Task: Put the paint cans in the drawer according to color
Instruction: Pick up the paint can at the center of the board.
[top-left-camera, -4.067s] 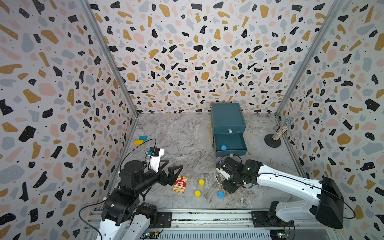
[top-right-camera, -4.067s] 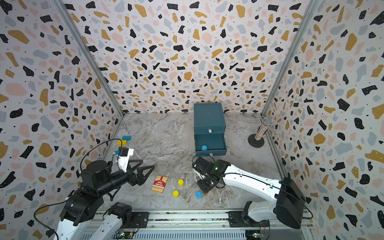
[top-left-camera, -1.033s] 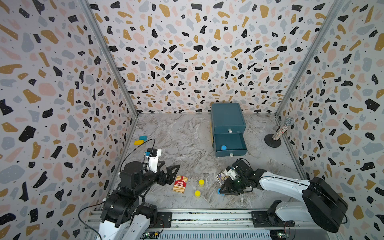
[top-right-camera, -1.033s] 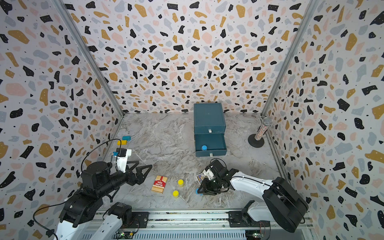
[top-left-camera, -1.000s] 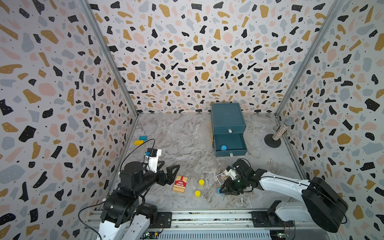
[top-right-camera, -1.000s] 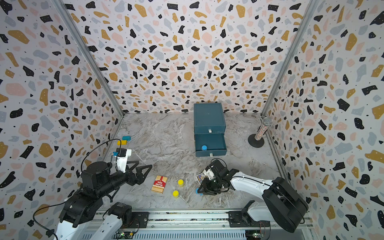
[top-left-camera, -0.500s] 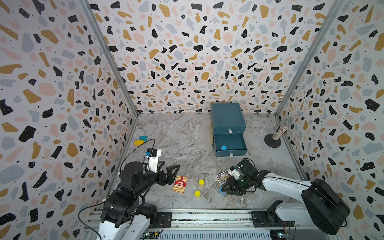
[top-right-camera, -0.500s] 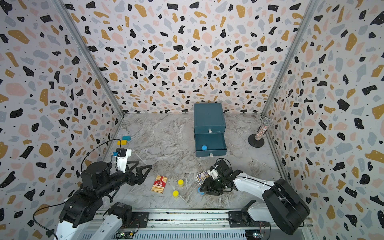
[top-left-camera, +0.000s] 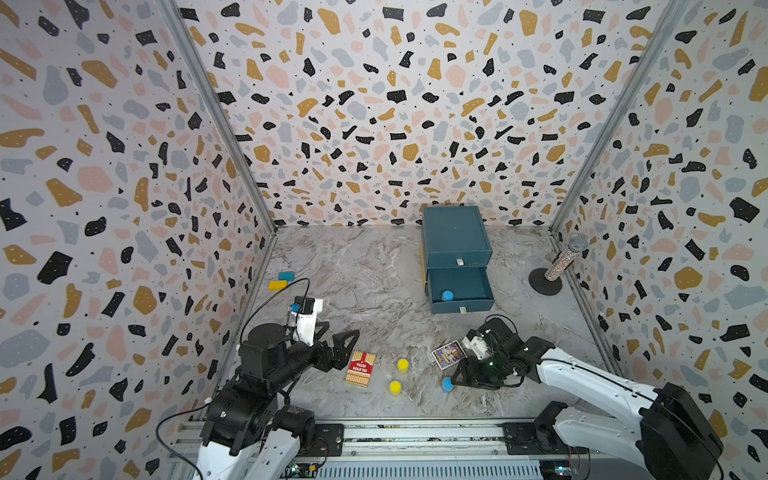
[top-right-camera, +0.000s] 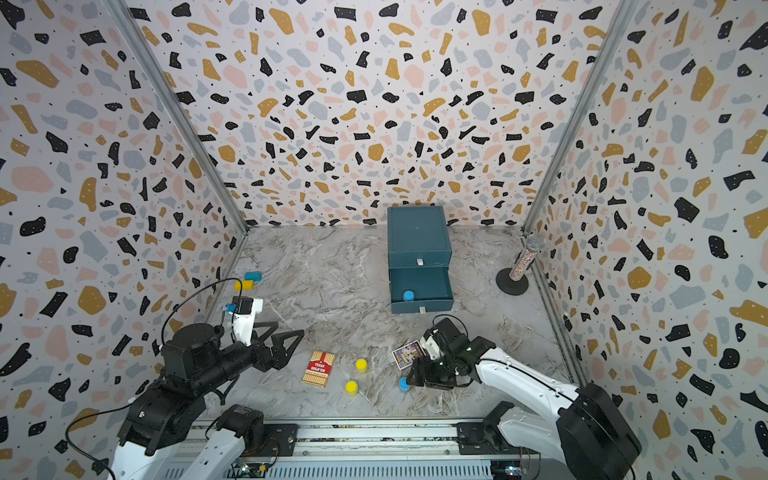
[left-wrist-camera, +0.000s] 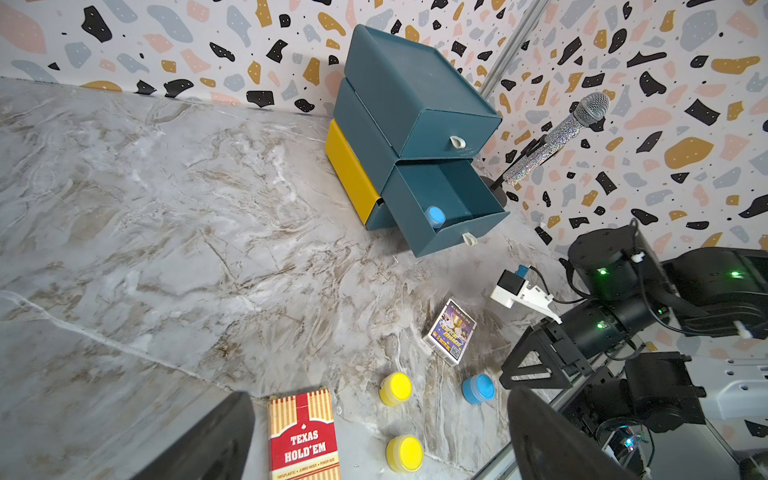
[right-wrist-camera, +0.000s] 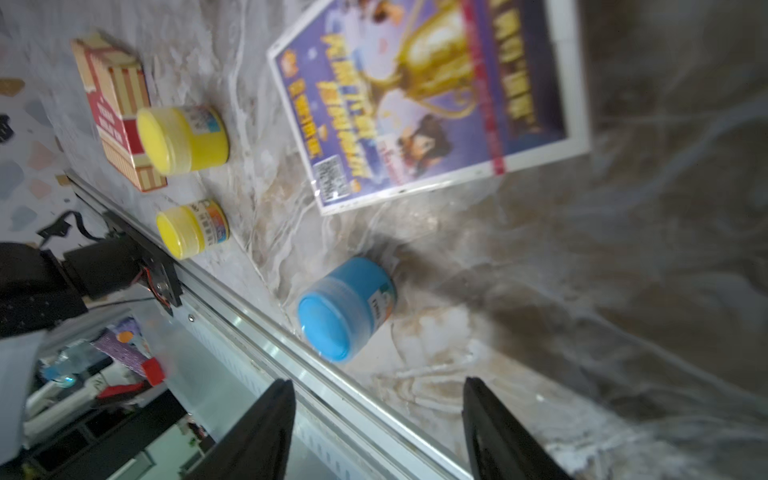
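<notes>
Both gaping empty: left claw (left-wrist-camera: 378, 407), right claw (right-wrist-camera: 376, 384) hovering beside blue paint can (right-wrist-camera: 345, 307); red card box (left-wrist-camera: 305, 440) showing "TEXAS HOLD'EM"; can label seemingly blurred.

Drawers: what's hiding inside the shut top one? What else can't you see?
- Top drawer: shut; its front hides the inside in every view.
- Loose blue can: label blurred in the right wrist view, too small in both top views.
- Orange cans: none show anywhere; I cannot tell where they are.

Marble tabletop (top-left-camera: 353, 266) with cans (top-left-camera: 402, 365), drawer (top-left-camera: 455, 232)
</notes>
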